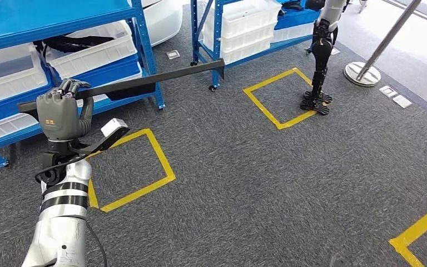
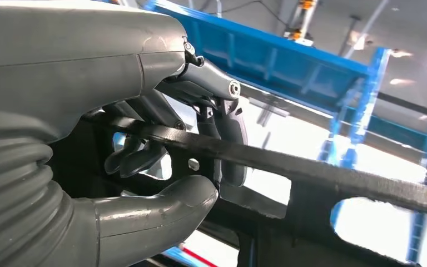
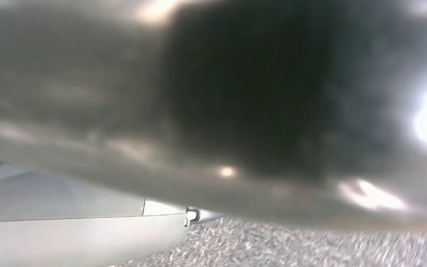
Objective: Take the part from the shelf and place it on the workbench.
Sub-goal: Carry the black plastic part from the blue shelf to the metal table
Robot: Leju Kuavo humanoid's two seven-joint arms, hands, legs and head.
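The part [image 1: 161,78] is a long, flat black bar with cut-outs. My left hand [image 1: 61,111] grips it near one end, raised in front of the blue shelf [image 1: 144,53]. The bar reaches to the right, level and in the air, as far as the second rack. In the left wrist view the fingers [image 2: 225,139] curl over the part [image 2: 322,172] and the thumb [image 2: 161,206] presses from beneath. In the right wrist view a grey piece of my right hand [image 3: 61,228] lies beside a dark blurred surface close to the lens; how its fingers stand is hidden.
White bins [image 1: 94,53] fill the blue shelf. A second blue rack [image 1: 217,44] stands behind. Yellow tape squares [image 1: 161,161] mark the grey carpet. Another robot's legs [image 1: 318,72] stand at the back right, near a round pole base [image 1: 361,72].
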